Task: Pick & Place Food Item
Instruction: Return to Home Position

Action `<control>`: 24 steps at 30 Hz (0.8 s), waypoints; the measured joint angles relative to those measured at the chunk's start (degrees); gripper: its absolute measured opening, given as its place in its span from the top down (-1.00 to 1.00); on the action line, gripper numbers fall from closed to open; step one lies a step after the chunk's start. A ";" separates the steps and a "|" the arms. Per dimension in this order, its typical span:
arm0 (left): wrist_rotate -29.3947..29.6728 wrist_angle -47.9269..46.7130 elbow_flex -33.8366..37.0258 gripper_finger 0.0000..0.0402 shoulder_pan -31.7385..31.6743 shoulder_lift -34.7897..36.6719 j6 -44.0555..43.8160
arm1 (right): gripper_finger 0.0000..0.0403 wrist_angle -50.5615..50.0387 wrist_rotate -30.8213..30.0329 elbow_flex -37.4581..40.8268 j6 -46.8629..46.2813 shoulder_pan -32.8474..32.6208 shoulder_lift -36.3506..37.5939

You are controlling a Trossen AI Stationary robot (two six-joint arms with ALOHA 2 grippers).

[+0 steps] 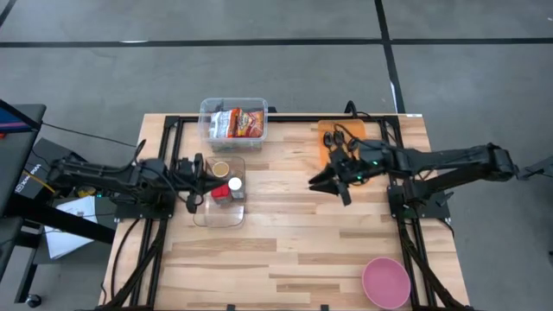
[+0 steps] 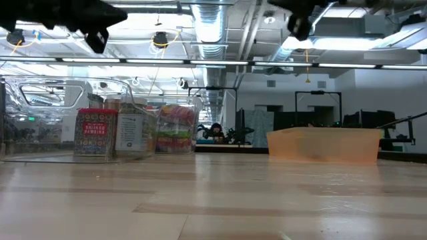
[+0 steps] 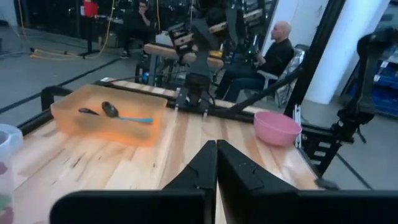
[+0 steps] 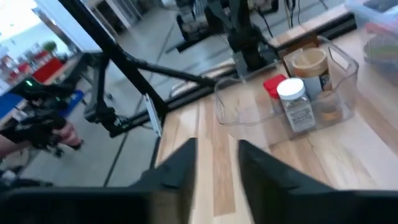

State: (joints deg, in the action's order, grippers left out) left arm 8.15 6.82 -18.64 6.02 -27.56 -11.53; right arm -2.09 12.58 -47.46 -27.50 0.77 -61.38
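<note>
Pale wooden planks make up the table (image 1: 294, 250), seen from above with its near edge at 6 o'clock. Nearest, at about 5 o'clock, a pink bowl (image 1: 386, 282) sits alone, close to that edge.

Farther in, at 9 o'clock from the table's middle, stands the transparent bin (image 1: 206, 216). The red seasoning can (image 1: 219, 189) is upright inside it, just beside a white-capped shaker (image 1: 235, 185), with a brown-lidded jar (image 1: 221, 169) behind them toward 12 o'clock. The left gripper (image 3: 216, 146) hangs in the air over the bin's 9 o'clock side, clear of the cans; its two fingers are pressed together and carry nothing.

Across the middle, at 2 o'clock, the right gripper (image 1: 329, 190) hovers above the boards with its fingers spread apart and nothing between them. It is well apart from the bin.

At the far edge, the transparent container (image 1: 207, 130) sits at 11 o'clock with the noodle packs (image 1: 240, 123) lying inside it. An orange tray (image 1: 323, 138) sits at 1 o'clock, partly under the right arm, and a spoon (image 3: 112, 111) with a blue handle lies in it.

Beyond the table, a person (image 3: 267, 59) sits in a chair.
</note>
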 joint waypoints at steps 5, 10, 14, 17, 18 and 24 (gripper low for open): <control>0.01 -0.47 2.11 0.99 0.00 3.54 2.78 | 0.93 5.82 -4.66 6.89 -1.46 -2.94 5.28; 0.04 -2.18 4.50 1.00 0.01 7.61 4.07 | 0.93 5.63 -13.02 9.68 -2.57 -5.16 9.49; 0.06 -2.87 7.98 1.00 0.00 11.45 3.76 | 0.98 5.99 -16.51 10.25 -2.52 -6.18 12.00; -0.22 -2.85 10.56 1.00 0.00 13.94 3.77 | 0.98 5.96 -17.04 10.25 -2.52 -6.16 13.26; -0.31 -2.88 11.54 1.00 0.00 14.76 3.94 | 0.99 5.72 -17.16 10.25 -2.48 -6.05 13.59; -2.02 -2.36 16.34 0.99 -1.00 19.18 4.22 | 1.00 3.76 -19.09 10.25 -4.30 -4.92 14.29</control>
State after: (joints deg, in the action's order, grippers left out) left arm 6.13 4.46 -2.30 5.02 -8.37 -7.31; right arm 1.67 -6.51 -37.21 -31.80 -4.14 -47.09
